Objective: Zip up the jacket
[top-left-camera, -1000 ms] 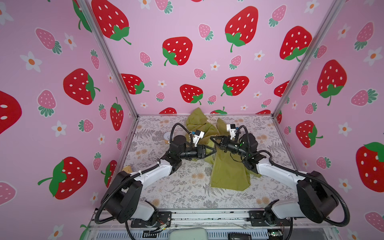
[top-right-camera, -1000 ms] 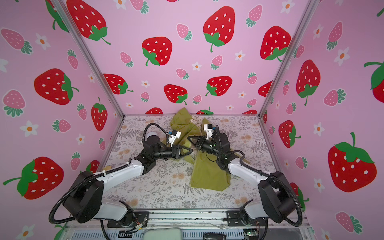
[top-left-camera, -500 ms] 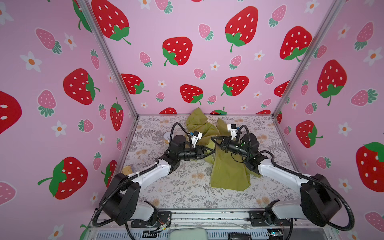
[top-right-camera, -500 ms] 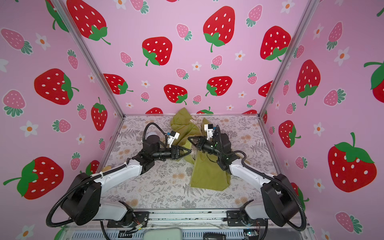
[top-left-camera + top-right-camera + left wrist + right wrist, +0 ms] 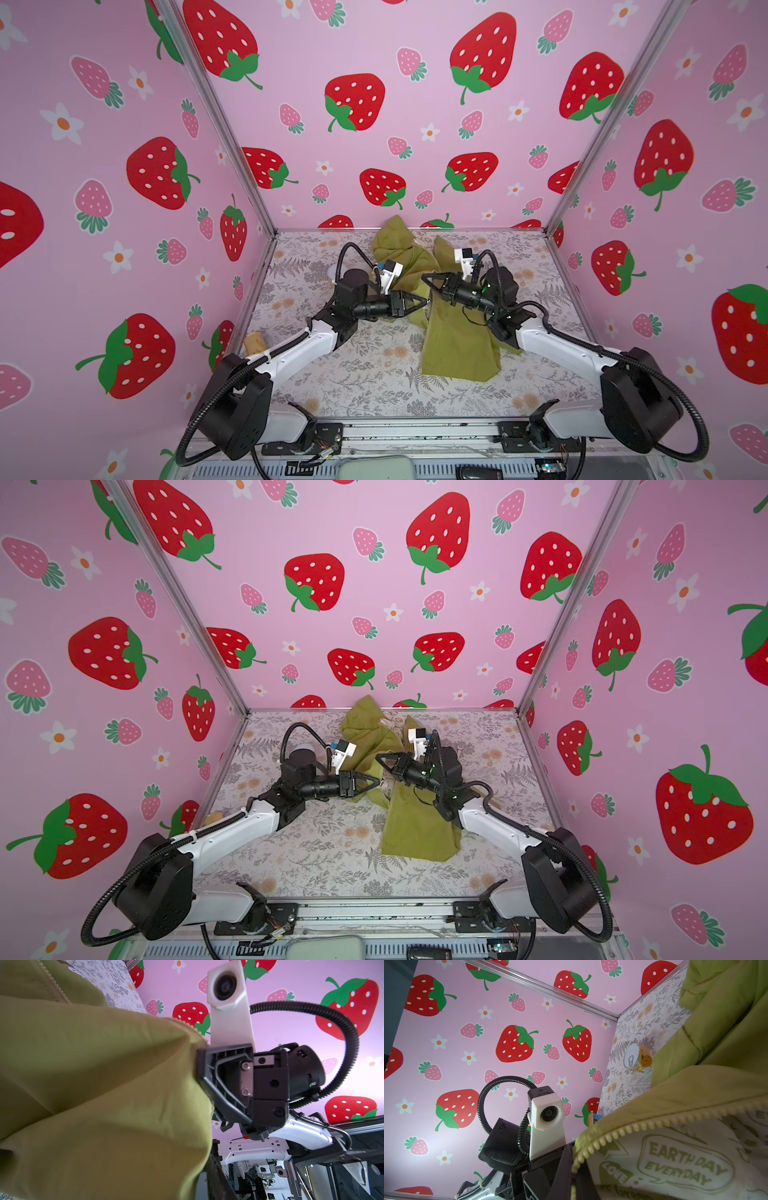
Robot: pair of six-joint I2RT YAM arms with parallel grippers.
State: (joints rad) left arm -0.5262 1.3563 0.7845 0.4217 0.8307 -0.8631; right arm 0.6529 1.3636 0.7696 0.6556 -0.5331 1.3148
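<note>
The olive-green thin fabric jacket [image 5: 457, 349] lies centre-right on the floral-print tabletop [image 5: 365, 374]. The left gripper [image 5: 424, 300] meets its zipper edge [image 5: 654, 1124]; whether it grips, I cannot tell. Beyond, the right gripper [image 5: 424, 276], pressed together, pinches that edge.

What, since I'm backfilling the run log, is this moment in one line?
task: zip jacket | zipper: open | right claw: shut on jacket edge | left claw: at zipper edge, grip unclear
</note>
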